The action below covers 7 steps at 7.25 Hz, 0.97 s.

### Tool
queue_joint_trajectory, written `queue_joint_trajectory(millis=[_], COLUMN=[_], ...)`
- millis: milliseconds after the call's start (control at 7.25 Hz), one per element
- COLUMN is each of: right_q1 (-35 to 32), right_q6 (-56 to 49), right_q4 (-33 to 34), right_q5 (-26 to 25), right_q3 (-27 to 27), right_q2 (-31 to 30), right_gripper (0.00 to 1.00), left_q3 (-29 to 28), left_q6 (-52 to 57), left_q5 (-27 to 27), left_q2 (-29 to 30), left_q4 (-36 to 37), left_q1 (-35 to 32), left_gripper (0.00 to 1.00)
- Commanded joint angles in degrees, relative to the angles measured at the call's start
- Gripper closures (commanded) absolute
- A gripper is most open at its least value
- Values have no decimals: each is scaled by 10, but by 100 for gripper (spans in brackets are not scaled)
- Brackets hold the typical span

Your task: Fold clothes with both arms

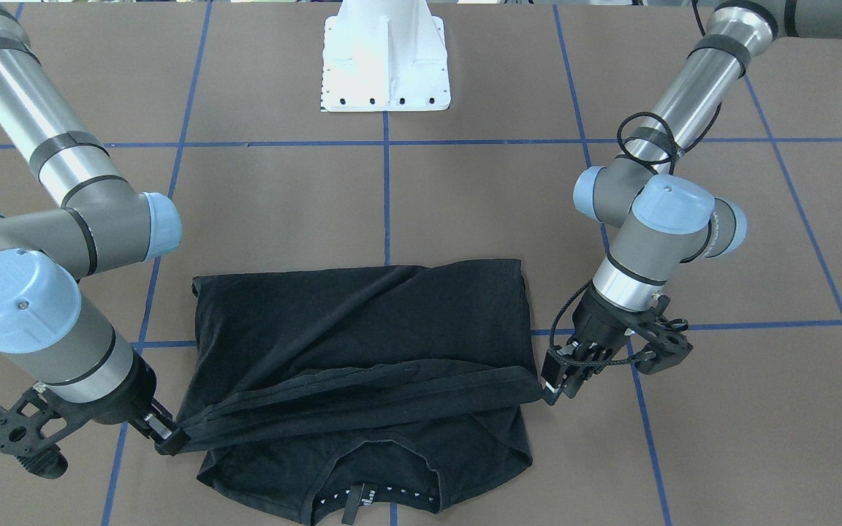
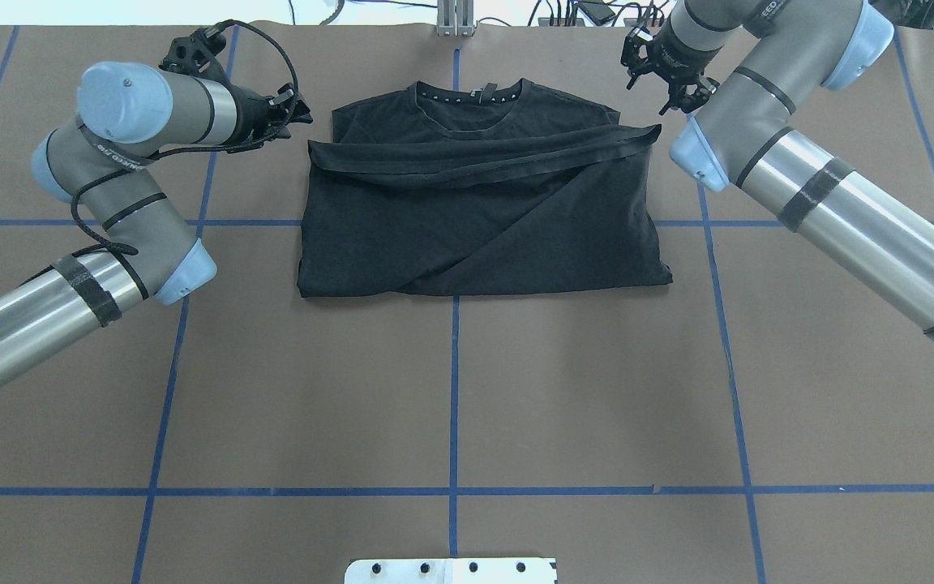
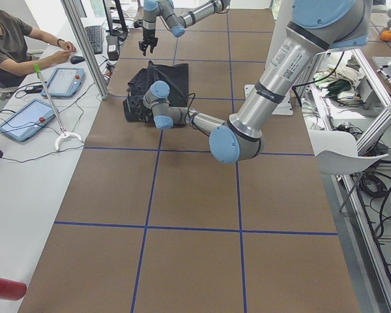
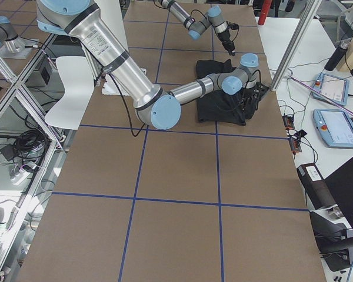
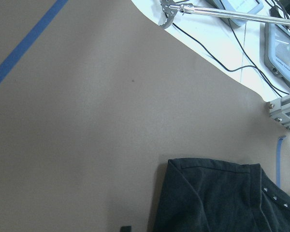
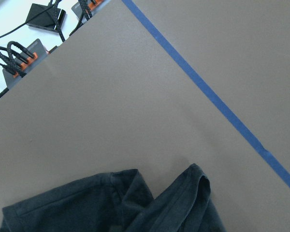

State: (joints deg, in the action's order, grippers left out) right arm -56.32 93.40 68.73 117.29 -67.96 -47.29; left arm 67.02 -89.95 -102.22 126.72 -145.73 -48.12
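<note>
Overhead: high, beyond the black T-shirt (image 2: 475,211) on the side away from its collar, looking forward and down. Front-facing: beyond its collar edge, nearer, looking steeply down. Side views: far past either sleeve end, looking lengthwise. Wrist views: close, low, just off its corners. T-shirt shared throughout.

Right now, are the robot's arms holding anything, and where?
Nothing: the left gripper and the right gripper are each open, raised near either end of the black T-shirt, which lies on the table.

T-shirt (image 1: 362,314) on table (image 1: 282,204), before pedestal (image 1: 386,58)
</note>
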Motion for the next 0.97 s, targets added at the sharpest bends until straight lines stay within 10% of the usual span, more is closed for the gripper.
queue_joint_trajectory(millis=[0,828], right_q1=[52,191], right_q6=[107,187], right_q4=[-35,-123], right_q5=[-26,-164], right_q3=[-175,-279], right_q2=[-147,-282], right_gripper=[2,9], left_q3=[14,18], left_q6=[0,-3], left_q5=[-17,-17], left_q2=[-1,-2], left_q4=[6,8], left_q1=[-1,-1], left_gripper=[49,49])
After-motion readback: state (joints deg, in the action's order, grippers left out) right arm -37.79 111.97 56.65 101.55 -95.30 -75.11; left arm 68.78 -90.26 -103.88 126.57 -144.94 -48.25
